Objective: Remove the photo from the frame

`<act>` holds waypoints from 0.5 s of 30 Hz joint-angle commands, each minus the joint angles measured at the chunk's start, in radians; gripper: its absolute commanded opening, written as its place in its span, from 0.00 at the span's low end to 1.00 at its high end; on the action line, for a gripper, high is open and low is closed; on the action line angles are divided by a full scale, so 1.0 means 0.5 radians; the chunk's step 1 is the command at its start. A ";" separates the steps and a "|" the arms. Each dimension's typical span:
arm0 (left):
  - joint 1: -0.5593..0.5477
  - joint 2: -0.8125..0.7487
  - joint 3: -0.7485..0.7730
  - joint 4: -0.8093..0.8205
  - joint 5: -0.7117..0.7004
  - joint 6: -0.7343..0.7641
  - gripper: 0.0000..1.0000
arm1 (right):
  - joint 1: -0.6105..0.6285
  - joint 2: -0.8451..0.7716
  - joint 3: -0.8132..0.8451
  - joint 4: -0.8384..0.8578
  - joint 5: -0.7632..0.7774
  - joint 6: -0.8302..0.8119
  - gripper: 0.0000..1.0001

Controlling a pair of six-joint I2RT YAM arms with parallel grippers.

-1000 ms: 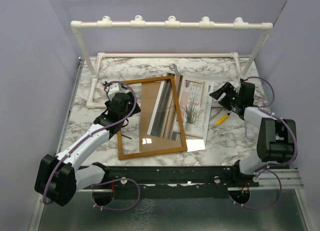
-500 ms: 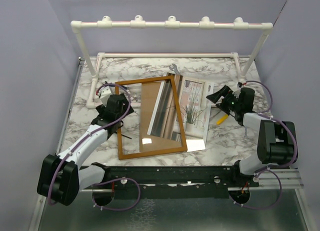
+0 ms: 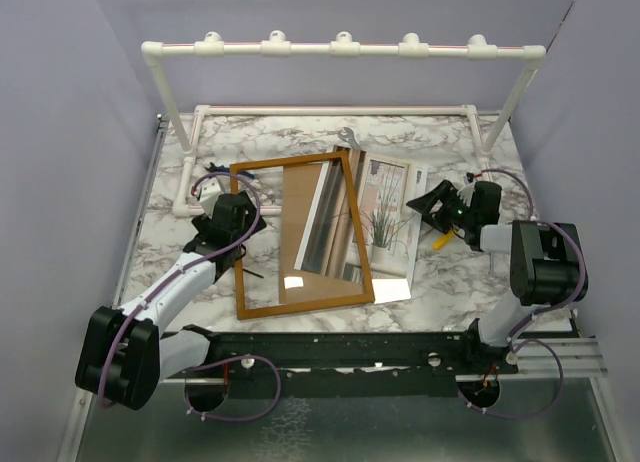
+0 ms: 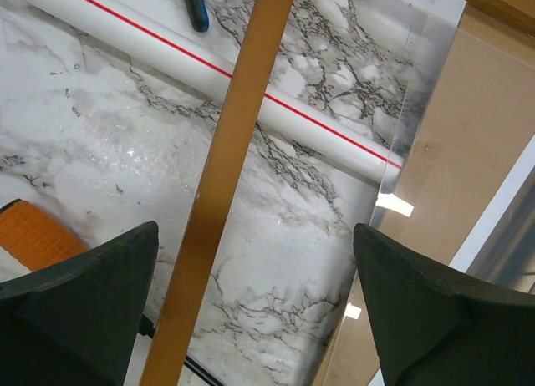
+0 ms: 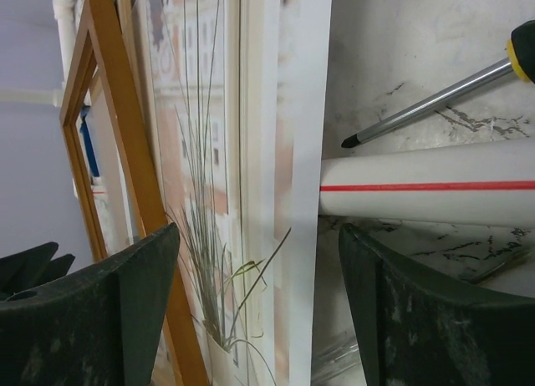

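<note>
The frame (image 3: pixel 296 305), with its orange-brown wooden border, lies tilted in the middle of the table. The photo (image 3: pixel 388 217) of curtains and a potted grassy plant lies partly under it, sticking out past its right side. My left gripper (image 3: pixel 236 212) is open over the frame's left border (image 4: pixel 226 177), which runs between its fingers (image 4: pixel 84 302). My right gripper (image 3: pixel 422 203) is open at the photo's right edge. In the right wrist view the photo's right part lies between the fingers (image 5: pixel 435 311), beside the frame (image 5: pixel 117 152).
A brown backing board (image 3: pixel 300 222) shows through the glass (image 4: pixel 468 135). A white pipe rack (image 3: pixel 340 48) stands at the back, with base pipes (image 4: pixel 167 60) (image 5: pixel 426 190) on the table. A yellow-handled screwdriver (image 3: pixel 446 236) (image 5: pixel 435 98) lies right of the photo. A wrench (image 3: pixel 347 137) lies behind the frame.
My right gripper has moved left and lower, up to the photo's right edge. My left gripper has shifted slightly left at the frame's left border. Frame and photo have not moved.
</note>
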 commanded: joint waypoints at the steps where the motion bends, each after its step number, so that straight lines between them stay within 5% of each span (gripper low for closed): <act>1: 0.022 -0.033 -0.018 0.050 0.042 -0.010 0.99 | -0.007 0.127 0.049 0.062 -0.175 0.027 0.79; 9: 0.028 -0.065 -0.017 0.050 0.068 -0.008 0.99 | -0.006 0.245 0.041 0.289 -0.374 0.169 0.73; 15: 0.031 -0.048 -0.009 0.051 0.112 -0.007 0.99 | -0.003 0.301 0.050 0.394 -0.503 0.231 0.51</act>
